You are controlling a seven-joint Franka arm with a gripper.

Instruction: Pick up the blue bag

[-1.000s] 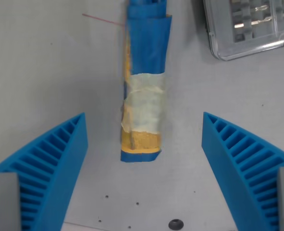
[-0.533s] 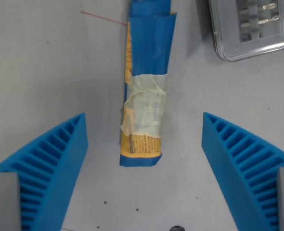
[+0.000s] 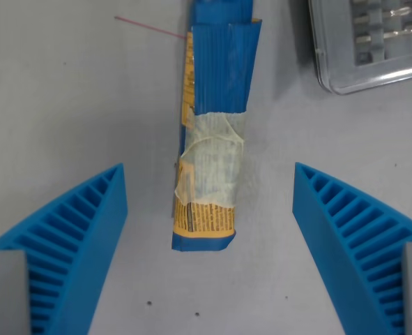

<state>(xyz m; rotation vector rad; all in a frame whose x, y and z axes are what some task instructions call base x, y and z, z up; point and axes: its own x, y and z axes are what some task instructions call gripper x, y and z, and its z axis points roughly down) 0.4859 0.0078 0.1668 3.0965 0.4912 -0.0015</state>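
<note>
While fingers [image 3: 73, 241] gape wide, blue bag [image 3: 212, 139] between, untouched

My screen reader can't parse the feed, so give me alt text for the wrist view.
A long, folded blue bag, banded with pale tape, lies on a grey table between the gripper's open blue ribbed fingers. A clear plastic case sits at the wrist view's upper right.

blue bag [image 3: 216, 132] cut by top edge, clear plastic case [image 3: 373, 45] cropped at top-right corner

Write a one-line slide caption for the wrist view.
Open gripper straddles the taped blue bag lying on the grey table, with a clear plastic case at upper right.
</note>
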